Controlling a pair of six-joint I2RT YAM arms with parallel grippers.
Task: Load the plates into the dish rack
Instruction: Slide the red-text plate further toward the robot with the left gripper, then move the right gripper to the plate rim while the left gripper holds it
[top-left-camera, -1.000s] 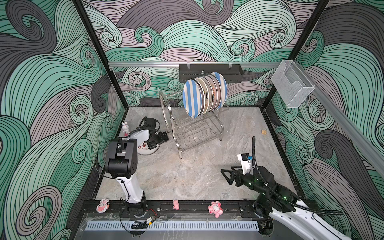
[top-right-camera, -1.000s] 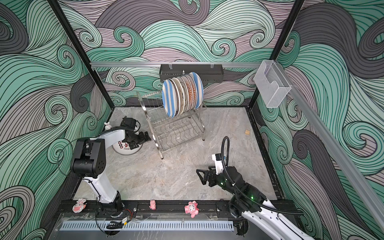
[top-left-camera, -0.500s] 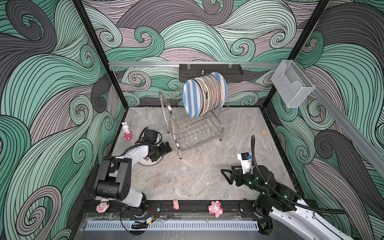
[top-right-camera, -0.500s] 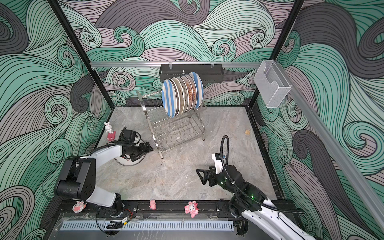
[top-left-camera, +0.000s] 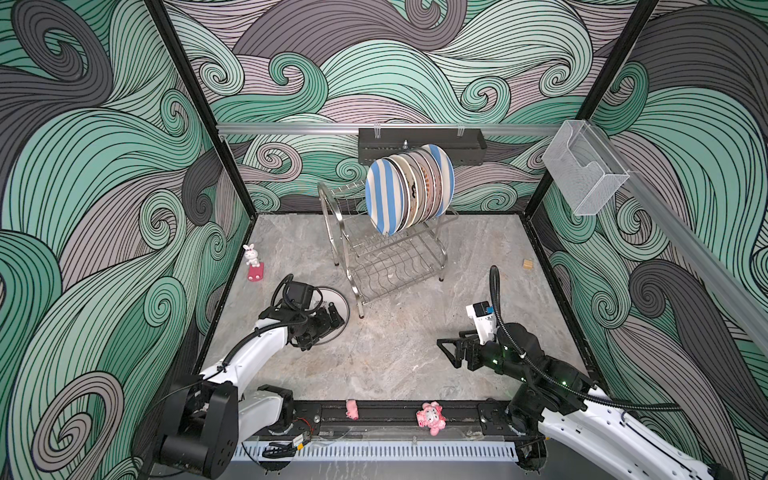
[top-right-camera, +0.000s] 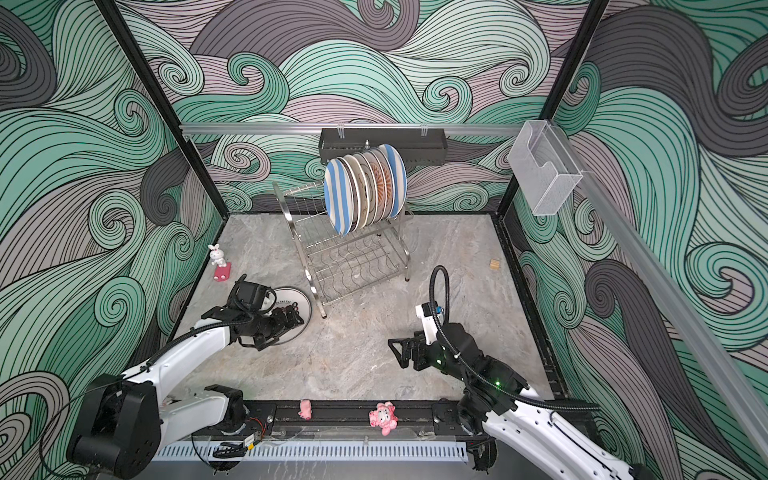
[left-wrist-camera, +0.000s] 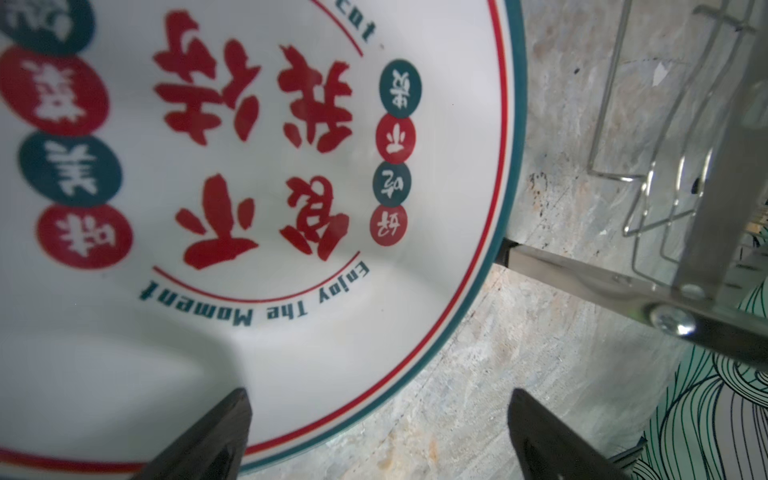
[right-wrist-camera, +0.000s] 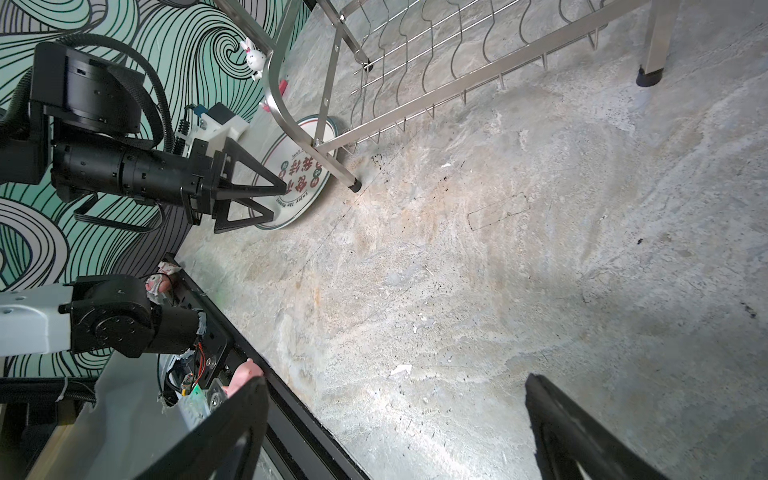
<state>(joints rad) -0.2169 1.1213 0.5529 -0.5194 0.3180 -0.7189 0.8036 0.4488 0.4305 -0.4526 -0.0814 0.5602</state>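
Teal-rimmed plate (top-left-camera: 339, 297) lies flat on the table (top-left-camera: 395, 365), just beside the dish rack's (top-left-camera: 390, 266) near-left foot, while the other plates (top-left-camera: 409, 187) stand on edge in the upper tier. Left gripper (right-wrist-camera: 279, 203) sits low with its jaws apart, astride the rim, one over the face and one outside it. Probably because a flat plate offers only its edge; nothing clamped yet. Right gripper (top-left-camera: 446, 353) is over bare table, jaws wide, empty.

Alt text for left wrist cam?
A white plate with red characters and a teal rim lies on the marble table, filling most of the frame. The open left gripper straddles its rim; a dish rack leg sits beside the plate.
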